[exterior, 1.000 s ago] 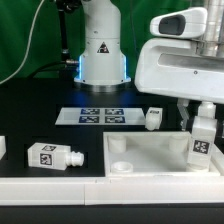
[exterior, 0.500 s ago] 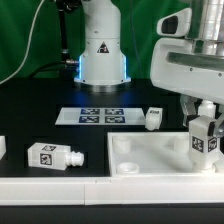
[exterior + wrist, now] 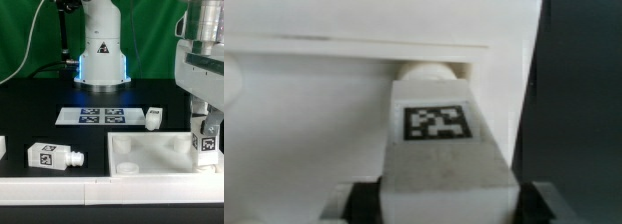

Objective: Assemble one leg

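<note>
Gripper (image 3: pixel 441 198), jaws clenched on the leg (image 3: pixel 207 142) at frame right, could jam it crooked into the tabletop (image 3: pixel 150 168) corner if misaligned

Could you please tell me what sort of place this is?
Probably a robotics lab bench: a robot arm base on a black table, a green backdrop, the marker board, and a tagged leg in the hand.

white tagged leg (image 3: pixel 207 140), upright, narrow end at tabletop (image 3: pixel 150 168) corner
</note>
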You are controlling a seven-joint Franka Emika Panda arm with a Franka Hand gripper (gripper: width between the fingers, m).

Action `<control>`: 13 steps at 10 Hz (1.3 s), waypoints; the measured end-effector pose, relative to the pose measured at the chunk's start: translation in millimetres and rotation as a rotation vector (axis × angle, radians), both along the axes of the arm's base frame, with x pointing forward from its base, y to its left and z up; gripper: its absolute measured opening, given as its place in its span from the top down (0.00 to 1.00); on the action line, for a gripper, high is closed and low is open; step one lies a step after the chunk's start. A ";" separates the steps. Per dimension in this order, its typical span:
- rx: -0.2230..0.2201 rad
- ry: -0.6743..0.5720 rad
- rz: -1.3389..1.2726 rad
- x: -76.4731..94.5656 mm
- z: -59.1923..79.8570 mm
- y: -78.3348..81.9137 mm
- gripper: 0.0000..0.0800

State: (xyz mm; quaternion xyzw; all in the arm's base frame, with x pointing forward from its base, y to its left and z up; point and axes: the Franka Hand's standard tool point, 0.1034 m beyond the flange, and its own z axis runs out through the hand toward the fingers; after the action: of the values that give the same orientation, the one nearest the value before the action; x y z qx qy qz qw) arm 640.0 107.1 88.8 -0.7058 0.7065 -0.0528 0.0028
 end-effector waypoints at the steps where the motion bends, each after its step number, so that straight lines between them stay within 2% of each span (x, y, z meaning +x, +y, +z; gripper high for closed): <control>1: 0.011 -0.006 -0.097 -0.6 -0.1 2.1 0.64; 3: 0.019 -0.011 -0.194 -1.1 -0.3 2.6 0.64; 5: 0.008 0.005 -0.102 -2.2 -0.7 2.3 0.63; 6: 0.004 0.033 -0.029 -3.3 0.4 3.7 0.35; 7: -0.006 0.019 0.095 0.9 1.3 5.0 0.35; 8: -0.019 0.007 0.235 3.0 1.1 7.3 0.24; 9: -0.029 0.002 0.318 3.9 1.1 10.0 0.20; 13: -0.057 0.023 0.570 4.4 1.0 6.3 0.19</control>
State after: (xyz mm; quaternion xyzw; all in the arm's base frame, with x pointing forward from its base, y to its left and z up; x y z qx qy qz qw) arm 644.5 113.4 89.8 -0.8762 0.4779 -0.0620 -0.0103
